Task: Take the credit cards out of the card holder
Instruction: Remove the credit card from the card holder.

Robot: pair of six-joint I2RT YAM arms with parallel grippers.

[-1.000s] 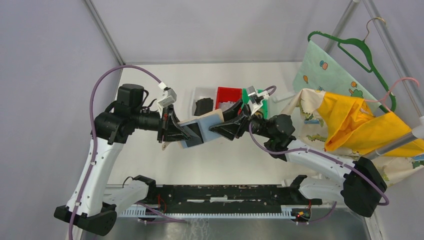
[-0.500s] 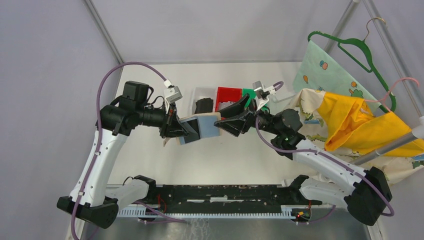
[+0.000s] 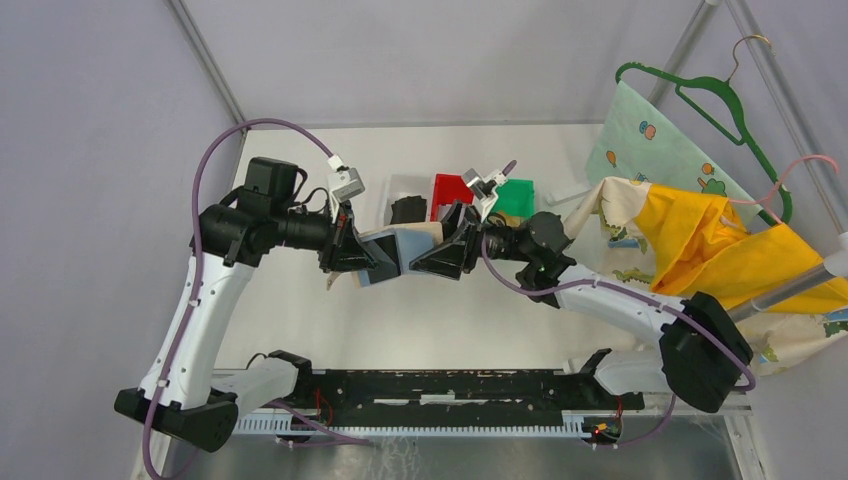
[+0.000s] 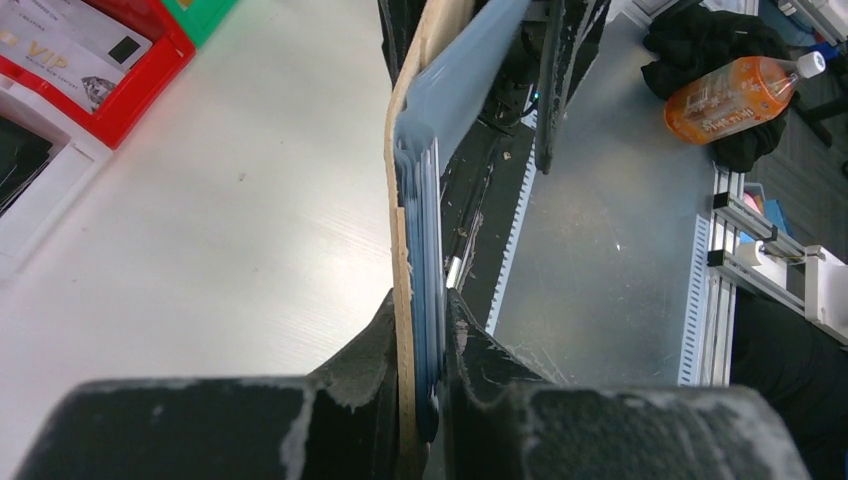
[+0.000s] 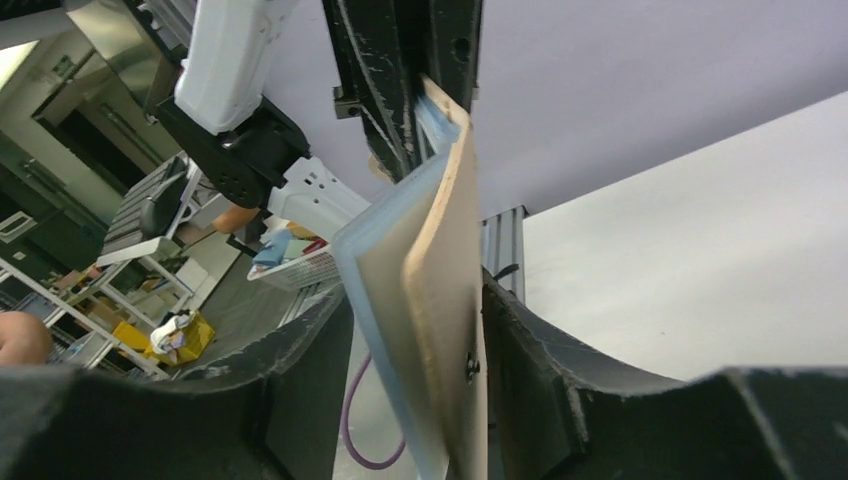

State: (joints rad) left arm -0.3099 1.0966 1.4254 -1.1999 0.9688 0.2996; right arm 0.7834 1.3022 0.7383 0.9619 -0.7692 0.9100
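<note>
The card holder (image 3: 392, 256) is held in the air between both arms, tan cover and blue-grey panels showing. My left gripper (image 3: 366, 258) is shut on its left end; in the left wrist view (image 4: 420, 312) the tan and blue layers (image 4: 440, 90) are pinched edge-on. My right gripper (image 3: 428, 262) straddles the other end. In the right wrist view (image 5: 417, 296) its jaws stand apart, the right finger against the tan cover (image 5: 447, 260), a gap beside the blue panel. Pale credit cards (image 4: 60, 48) lie in the red bin (image 4: 150, 82). No card inside the holder can be told apart.
A white bin (image 3: 400, 188) with a black lump, the red bin (image 3: 452, 190) and a green bin (image 3: 518, 196) stand behind the grippers. Yellow and printed cloth (image 3: 700, 245) and a green hanger (image 3: 715, 95) lie at the right.
The left arm shifted the holder slightly, then held still. My right gripper drew back, then moved left onto the holder's free end.
</note>
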